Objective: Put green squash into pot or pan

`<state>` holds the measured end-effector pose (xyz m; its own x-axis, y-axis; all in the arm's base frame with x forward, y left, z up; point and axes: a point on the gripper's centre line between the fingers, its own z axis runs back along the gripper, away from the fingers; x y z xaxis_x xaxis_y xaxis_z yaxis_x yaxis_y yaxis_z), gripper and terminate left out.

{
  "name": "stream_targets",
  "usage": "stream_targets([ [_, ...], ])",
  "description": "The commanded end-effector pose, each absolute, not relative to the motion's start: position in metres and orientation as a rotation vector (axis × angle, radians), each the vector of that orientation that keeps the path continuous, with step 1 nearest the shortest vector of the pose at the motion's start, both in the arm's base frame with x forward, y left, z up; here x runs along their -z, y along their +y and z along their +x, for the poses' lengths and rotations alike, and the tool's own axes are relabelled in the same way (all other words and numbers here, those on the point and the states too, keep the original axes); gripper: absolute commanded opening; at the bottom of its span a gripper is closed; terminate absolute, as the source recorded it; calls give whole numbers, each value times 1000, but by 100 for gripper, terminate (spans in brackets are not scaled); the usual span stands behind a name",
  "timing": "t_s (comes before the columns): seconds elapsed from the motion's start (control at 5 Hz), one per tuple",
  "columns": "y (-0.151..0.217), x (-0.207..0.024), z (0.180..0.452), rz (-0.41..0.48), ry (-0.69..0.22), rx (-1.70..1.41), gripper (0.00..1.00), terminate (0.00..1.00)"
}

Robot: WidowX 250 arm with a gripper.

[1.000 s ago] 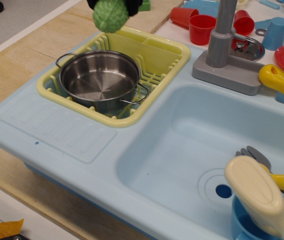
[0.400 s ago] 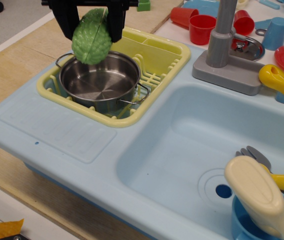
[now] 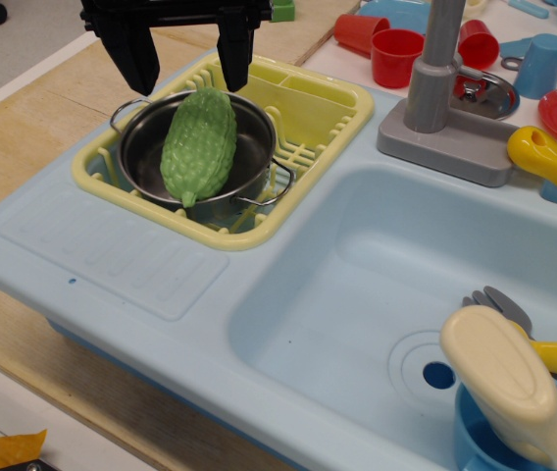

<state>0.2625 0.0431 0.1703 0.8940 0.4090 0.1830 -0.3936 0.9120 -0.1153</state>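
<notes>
Squash (image 3: 198, 147) lies inside the pot (image 3: 251, 130), which sits in the yellow rack (image 3: 332, 110) on the blue sink unit (image 3: 112, 260). Its long axis runs from the far rim down toward the near rim, slightly left-leaning; the near tapered tip rests at or just over the near rim, so it looks propped against the wall, not flat on the bottom. Gripper (image 3: 188, 71) hangs directly above the far end of the squash, fingers (image 3: 141, 64) spread wide and empty, one either side of the squash's line, clear of it and of the pot rim. Judgement: placement is essentially done; what remains is to withdraw. Straight up is the open path. Left finger stands near the pot's far-left handle (image 3: 125, 114), right finger over the rack's far wall, so sideways travel at this height risks a clip. Tall faucet (image 3: 437, 64) and red cups (image 3: 396, 54) lie well to the right, out of the way. Risk: the overhanging tip could let the squash tilt out if the pot is bumped.
</notes>
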Motion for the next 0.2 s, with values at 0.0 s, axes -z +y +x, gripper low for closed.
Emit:
stream_targets([
  [0.0,46,-179,261,-76,-240,-425,100,100],
])
